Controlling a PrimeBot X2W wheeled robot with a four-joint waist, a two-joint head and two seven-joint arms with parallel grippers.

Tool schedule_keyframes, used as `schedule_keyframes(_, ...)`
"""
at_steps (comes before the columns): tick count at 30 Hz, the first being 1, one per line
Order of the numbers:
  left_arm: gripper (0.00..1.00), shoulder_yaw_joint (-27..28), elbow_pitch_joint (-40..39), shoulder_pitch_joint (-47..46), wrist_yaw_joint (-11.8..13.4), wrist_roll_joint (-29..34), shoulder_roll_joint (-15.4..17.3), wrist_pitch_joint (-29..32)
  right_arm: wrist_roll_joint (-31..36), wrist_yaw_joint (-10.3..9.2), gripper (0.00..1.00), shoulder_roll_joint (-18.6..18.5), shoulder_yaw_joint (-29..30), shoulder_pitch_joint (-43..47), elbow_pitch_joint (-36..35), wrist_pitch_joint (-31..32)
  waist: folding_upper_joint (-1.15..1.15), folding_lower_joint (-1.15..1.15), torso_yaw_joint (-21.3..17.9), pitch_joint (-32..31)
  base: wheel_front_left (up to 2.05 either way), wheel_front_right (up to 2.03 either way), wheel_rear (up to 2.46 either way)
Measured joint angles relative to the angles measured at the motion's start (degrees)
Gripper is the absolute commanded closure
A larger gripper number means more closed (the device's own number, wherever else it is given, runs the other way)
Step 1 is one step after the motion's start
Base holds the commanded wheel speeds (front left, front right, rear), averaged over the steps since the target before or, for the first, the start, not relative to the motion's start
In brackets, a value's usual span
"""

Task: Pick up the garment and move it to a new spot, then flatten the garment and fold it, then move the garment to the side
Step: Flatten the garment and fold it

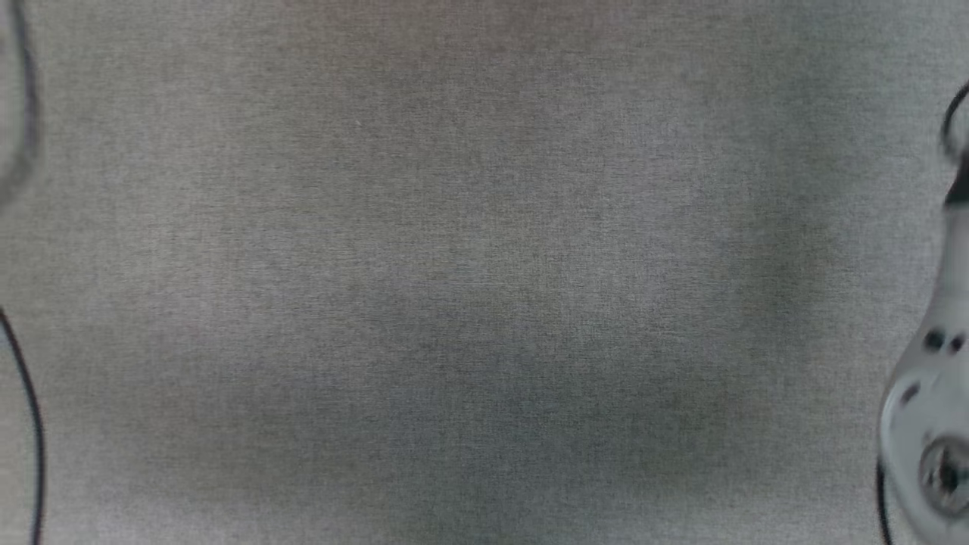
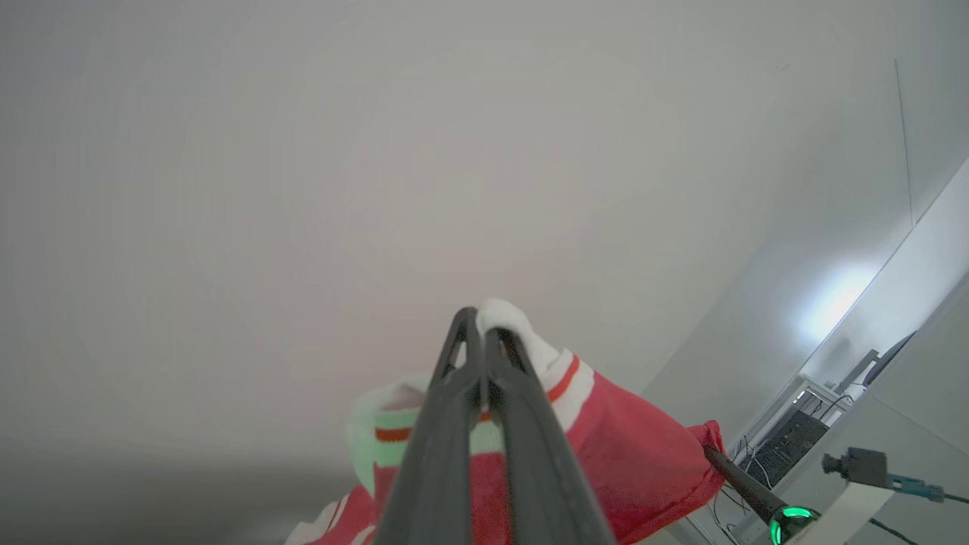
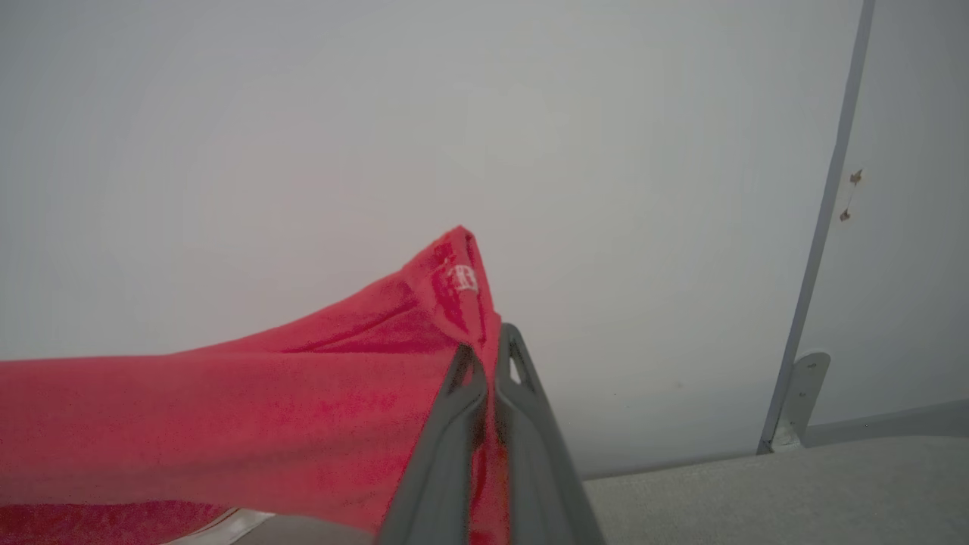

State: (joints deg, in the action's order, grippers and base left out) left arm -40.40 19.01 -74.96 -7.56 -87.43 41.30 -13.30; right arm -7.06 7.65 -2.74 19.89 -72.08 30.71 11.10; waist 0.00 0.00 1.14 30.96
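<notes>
The left tool (image 2: 481, 322) is pinching shut on the garment (image 2: 643, 454), gripping a white sleeve edge with red-and-white striped trim. The right tool (image 3: 484, 348) is clamping on a red corner of the same cloth. Both are holding it up off the surface, so the garment is hanging in the air between them. Its red body is sagging from one grip toward the other against the pale wall (image 3: 303, 113). The head view is looking down on the grey worktop (image 1: 484, 272), with a pale forearm (image 1: 935, 424) showing at its right edge.

As for progress, the pick-up looks done and the carry to a new spot seems to be under way. I cannot tell where that spot lies. Nothing is flattened yet, as the cloth is bunching at both grips and drooping in the middle. What is left is laying the garment down on the worktop, spreading it flat, folding it, and then shifting the folded garment to the side.
</notes>
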Motion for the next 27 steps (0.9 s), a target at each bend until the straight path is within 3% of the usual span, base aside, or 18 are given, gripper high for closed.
schedule_keyframes(5,1.0,-0.4,-5.0,16.7,0.0,-1.5,-0.4,-1.4,-4.1,-0.02,1.0,-0.4,-3.6,13.7,-3.9,0.5,0.0,0.0,0.7,-1.3,0.0,0.0,0.0)
schedule_keyframes(14,1.0,4.9,-12.7,44.1,0.0,5.1,-3.9,-1.6,-12.3,-0.09,1.0,-2.5,-6.3,41.2,-20.3,5.7,0.0,0.0,1.8,-5.2,0.0,0.0,0.0)
schedule_keyframes(27,1.0,10.0,-24.7,66.9,0.0,11.3,0.2,-1.6,-17.9,-0.09,1.0,-2.0,-6.0,67.0,-42.6,14.9,0.0,0.0,1.9,-10.8,0.0,0.0,0.0)
